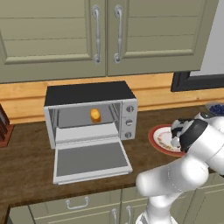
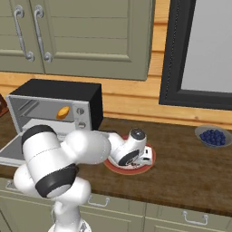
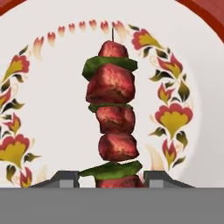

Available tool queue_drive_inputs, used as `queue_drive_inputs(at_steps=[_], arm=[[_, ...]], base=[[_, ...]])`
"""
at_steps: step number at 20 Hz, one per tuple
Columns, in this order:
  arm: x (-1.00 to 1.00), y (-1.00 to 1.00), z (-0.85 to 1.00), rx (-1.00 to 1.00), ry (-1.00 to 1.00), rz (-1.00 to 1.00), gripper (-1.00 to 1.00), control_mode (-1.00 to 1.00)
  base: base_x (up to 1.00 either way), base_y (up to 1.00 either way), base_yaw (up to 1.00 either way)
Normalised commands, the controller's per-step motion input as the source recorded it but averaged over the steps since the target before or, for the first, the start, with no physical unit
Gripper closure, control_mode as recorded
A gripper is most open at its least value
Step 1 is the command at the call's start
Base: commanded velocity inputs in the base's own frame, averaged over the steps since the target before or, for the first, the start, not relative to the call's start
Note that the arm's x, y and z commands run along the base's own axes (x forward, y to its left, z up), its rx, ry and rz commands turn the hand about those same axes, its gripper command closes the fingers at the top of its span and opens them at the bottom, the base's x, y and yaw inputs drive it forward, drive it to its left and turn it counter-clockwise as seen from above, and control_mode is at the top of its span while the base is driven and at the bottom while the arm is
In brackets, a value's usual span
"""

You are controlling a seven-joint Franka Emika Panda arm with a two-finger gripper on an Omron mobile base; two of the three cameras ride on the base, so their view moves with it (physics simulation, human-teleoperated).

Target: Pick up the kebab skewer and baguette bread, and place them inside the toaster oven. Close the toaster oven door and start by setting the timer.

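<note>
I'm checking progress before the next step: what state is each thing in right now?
toaster oven: door side open, interior visible.
toaster oven door: dropped fully down, flat.
baguette bread: already inside the oven.
kebab skewer: lying on the plate, between the fingers.
plate: on the counter, holding the skewer.
gripper: lowered over the plate, open around the skewer.

A red-rimmed plate (image 1: pixel 156 135) with a floral border sits on the dark wooden counter (image 1: pixel 26 166). A bowl of blueberries (image 2: pixel 213 136) stands well apart to its right, below a black-framed window (image 2: pixel 174 54). Green wall cabinets (image 1: pixel 52 35) with silver handles hang above; drawers (image 2: pixel 181 219) run below. A knife block (image 1: pixel 3 127) stands at far left.
</note>
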Motion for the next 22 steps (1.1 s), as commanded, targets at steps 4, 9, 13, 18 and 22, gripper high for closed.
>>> queue_drive_inputs(at_steps=[4,9,13,18,22], arm=[[0.00,0.00,0.00,0.00,0.00,0.00,1.00,-1.00],[-0.05,0.00,0.35,0.00,0.03,-0.03,1.00,-1.00],[0.00,0.01,0.98,0.00,0.13,-0.08,1.00,-1.00],[-0.24,0.12,0.99,0.00,0.12,-0.10,1.00,-1.00],[-0.55,0.54,0.64,-0.01,-0.01,-0.15,1.00,-1.00]], base=[[0.00,0.00,0.00],[0.00,0.00,0.00],[0.00,0.00,0.00],[0.00,0.00,0.00],[0.00,0.00,0.00]])
